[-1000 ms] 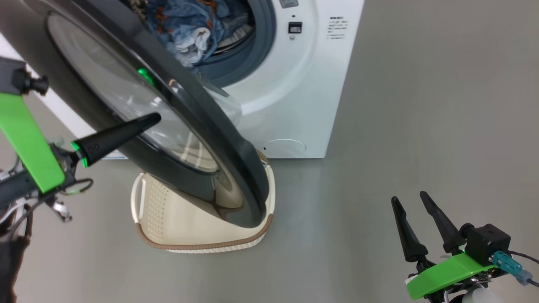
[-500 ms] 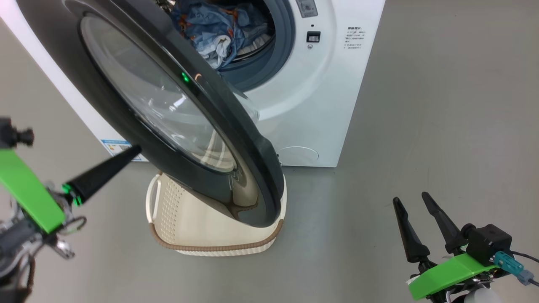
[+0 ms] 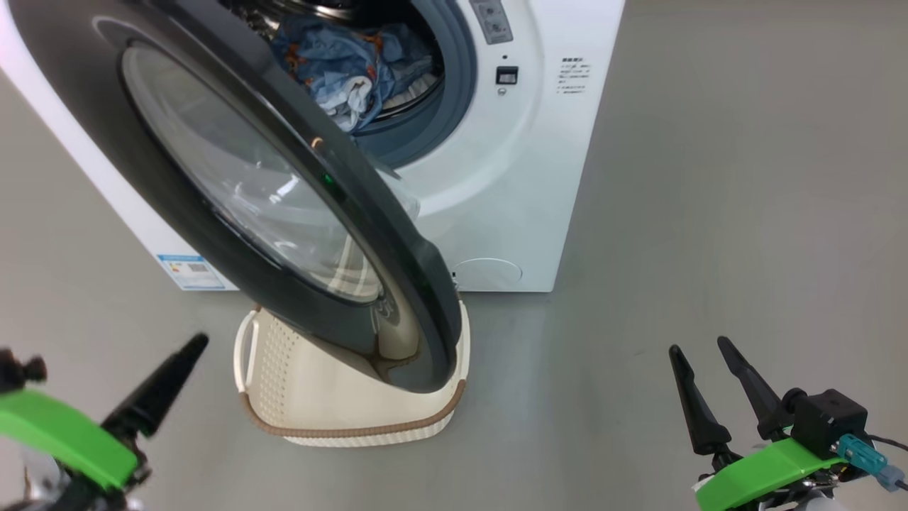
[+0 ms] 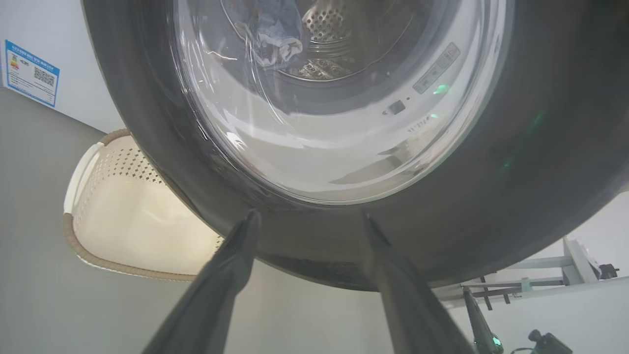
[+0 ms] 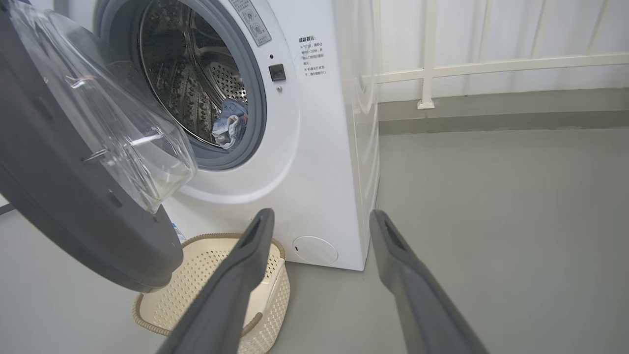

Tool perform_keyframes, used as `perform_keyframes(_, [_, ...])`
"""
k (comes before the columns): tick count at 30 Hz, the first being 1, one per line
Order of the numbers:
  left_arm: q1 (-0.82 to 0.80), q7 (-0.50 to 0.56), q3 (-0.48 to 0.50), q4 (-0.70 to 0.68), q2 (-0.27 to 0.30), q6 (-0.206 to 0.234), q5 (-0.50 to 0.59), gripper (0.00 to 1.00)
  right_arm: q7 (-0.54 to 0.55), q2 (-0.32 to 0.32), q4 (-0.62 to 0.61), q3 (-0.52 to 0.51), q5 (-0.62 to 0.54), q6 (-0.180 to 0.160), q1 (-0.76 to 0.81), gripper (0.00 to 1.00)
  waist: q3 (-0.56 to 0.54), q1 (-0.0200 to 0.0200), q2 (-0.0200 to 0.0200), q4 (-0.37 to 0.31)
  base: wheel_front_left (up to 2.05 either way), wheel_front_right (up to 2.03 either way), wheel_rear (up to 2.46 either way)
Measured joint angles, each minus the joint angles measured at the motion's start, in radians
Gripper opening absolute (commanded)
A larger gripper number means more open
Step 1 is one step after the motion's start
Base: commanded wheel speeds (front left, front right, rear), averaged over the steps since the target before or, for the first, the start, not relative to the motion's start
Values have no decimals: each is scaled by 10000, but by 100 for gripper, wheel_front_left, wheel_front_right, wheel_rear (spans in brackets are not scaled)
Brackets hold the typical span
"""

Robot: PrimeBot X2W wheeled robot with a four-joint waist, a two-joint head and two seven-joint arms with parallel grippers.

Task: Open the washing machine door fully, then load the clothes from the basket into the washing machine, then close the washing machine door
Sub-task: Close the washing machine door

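Pointing at the lower rim of the washing machine door, the left gripper has its two dark fingers spread wide with nothing between them: released and empty. The wrist view does not settle whether the fingertips touch the rim. In the head view, one of its fingers rises at the lower left, apart from the door and near the basket's left handle.

The right gripper sits at the lower right over the bare grey floor. Its fingers are likewise parted and grasp nothing, well apart from the machine.

The door stands partly open, hinged at the machine's left. Its glossy black rim and bulging clear window hang out over the basket. The basket rests on the floor just in front of the washing machine, under the door's lower edge. The part of its inside that shows is plain cream perforated plastic, edged by the brown woven rim.

The clothes lie inside the steel drum. They are light-blue fabric with orange-brown prints and a fold of white cloth, bunched low at the front against the grey gasket. A small blue label sticker sits low on the machine's white front panel. Behind the machine, the right wrist view shows a white railing along the wall.
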Motion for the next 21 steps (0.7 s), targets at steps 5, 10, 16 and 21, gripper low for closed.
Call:
perform_keyframes(5, [567, -1613, -694, 297, 360, 0, 625, 100, 0, -63, 44, -36, 0, 0, 43, 100, -83, 0, 0, -166, 0, 0, 0])
perform_keyframes(10, [906, -3336, -1523, 686, 581, -2, 1030, 100, 0, -73, 58, -48, 0, 0, 55, 100, -114, 0, 0, -343, 0, 0, 0])
perform_keyframes(16, [1197, -5515, -2725, 1557, 840, -42, 1599, 100, 0, -127, 86, -77, 2, 0, 231, 100, -177, 0, 0, -586, 0, 0, 0])
perform_keyframes(21, [1191, -6102, -3225, 2209, 836, -44, 2042, 100, 0, -148, 88, -134, 2, 0, 233, 100, -221, 0, 0, -703, 0, 0, 0])
